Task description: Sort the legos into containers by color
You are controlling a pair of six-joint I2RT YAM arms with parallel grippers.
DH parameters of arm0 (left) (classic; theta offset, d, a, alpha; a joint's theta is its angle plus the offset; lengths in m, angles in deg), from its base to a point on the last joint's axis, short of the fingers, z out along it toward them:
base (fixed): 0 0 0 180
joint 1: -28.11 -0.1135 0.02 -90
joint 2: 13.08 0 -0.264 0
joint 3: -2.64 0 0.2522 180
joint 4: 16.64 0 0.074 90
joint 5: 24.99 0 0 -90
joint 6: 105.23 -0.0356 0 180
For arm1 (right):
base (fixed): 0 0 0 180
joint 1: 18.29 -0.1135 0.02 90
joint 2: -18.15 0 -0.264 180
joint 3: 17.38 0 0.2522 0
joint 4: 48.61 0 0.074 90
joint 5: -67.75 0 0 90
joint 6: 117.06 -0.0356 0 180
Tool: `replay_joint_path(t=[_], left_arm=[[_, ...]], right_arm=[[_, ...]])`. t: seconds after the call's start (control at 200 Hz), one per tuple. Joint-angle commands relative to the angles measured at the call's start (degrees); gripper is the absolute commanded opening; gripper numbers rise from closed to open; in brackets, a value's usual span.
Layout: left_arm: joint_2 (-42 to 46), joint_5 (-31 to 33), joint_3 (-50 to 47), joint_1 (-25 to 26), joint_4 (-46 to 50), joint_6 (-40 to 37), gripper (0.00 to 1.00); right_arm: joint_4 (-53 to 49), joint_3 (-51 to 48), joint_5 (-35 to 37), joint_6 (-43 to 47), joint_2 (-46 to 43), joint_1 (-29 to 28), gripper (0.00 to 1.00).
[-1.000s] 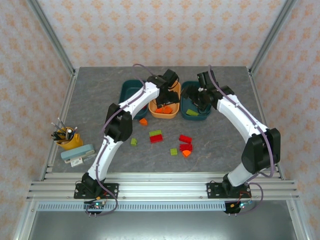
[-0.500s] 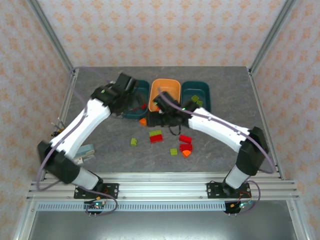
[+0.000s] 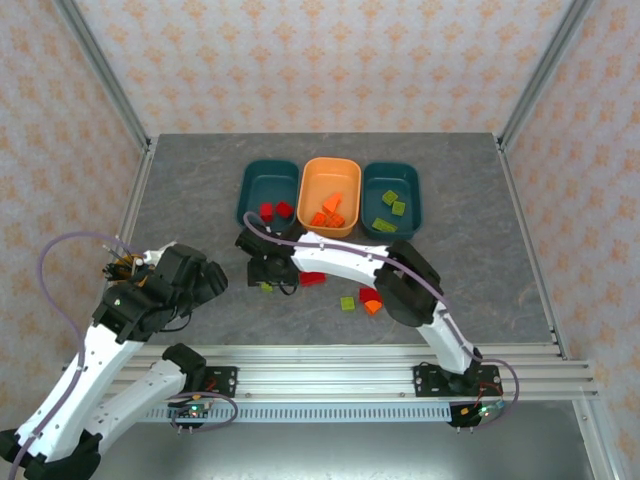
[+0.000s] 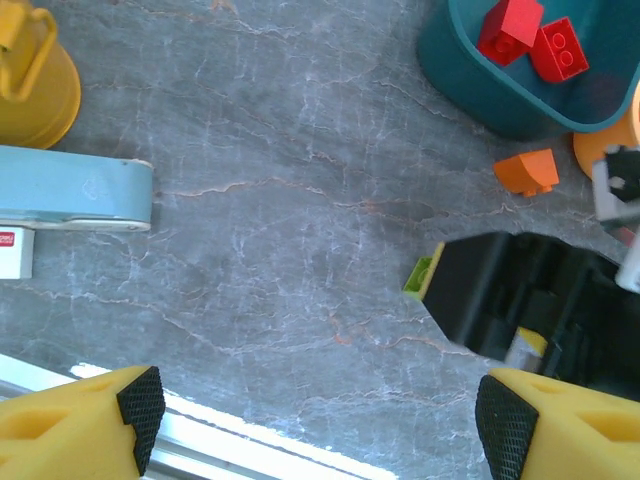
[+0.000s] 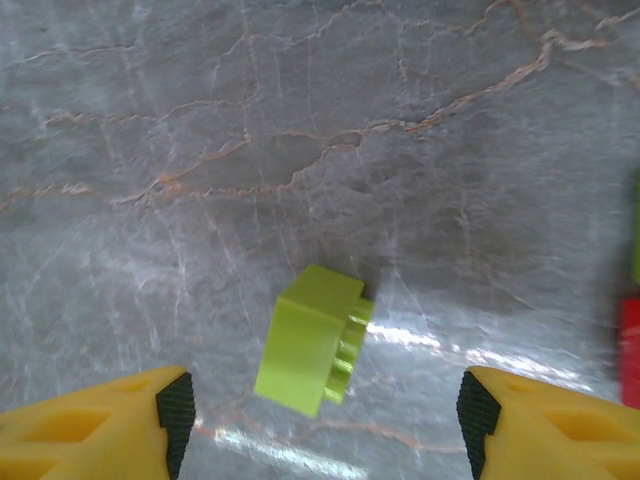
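Note:
Three containers stand in a row at the back: a teal tray (image 3: 252,190) with two red legos (image 3: 275,210), an orange tray (image 3: 331,172) with orange legos, and a teal tray (image 3: 392,175) with yellow-green legos. My right gripper (image 3: 268,278) (image 5: 325,425) hangs open over a yellow-green lego (image 5: 310,340) that lies on its side between the fingers, untouched. My left gripper (image 3: 208,280) (image 4: 320,420) is open and empty at the near left. A red lego (image 3: 313,278), a green one (image 3: 347,302) and an orange one (image 3: 373,307) lie loose. An orange wedge (image 4: 527,171) sits by the left teal tray (image 4: 470,85).
A yellow pen cup (image 4: 35,80) and a light blue stapler-like tool (image 4: 70,190) stand at the table's left. The aluminium rail (image 3: 320,365) runs along the near edge. The right arm (image 3: 340,258) stretches across the table's middle.
The left arm has pulled back from the trays to the near left. The right arm has swung from the right teal tray down and left, over the yellow-green lego.

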Motion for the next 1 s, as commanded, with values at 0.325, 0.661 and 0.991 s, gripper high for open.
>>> replay_joint_path(t=[0.325,0.661,0.991], left_arm=[[2.2,-1.3,0.7,0.3,4.2,-3.3,0.84],[-3.8,-16.3,1.4,0.5,-12.6,-7.7,0.83],[-29.0,-19.5,17.5,8.3,-27.6,-10.8,0.83]], right_arm=[[-7.2,9.8,1.9,-8.3,9.1,-0.2,0.35],[-12.7,7.7,12.4,-2.7,-4.1,3.5,0.15],[-16.1,-5.9,13.7,13.3,-23.2,26.7,0.15]])
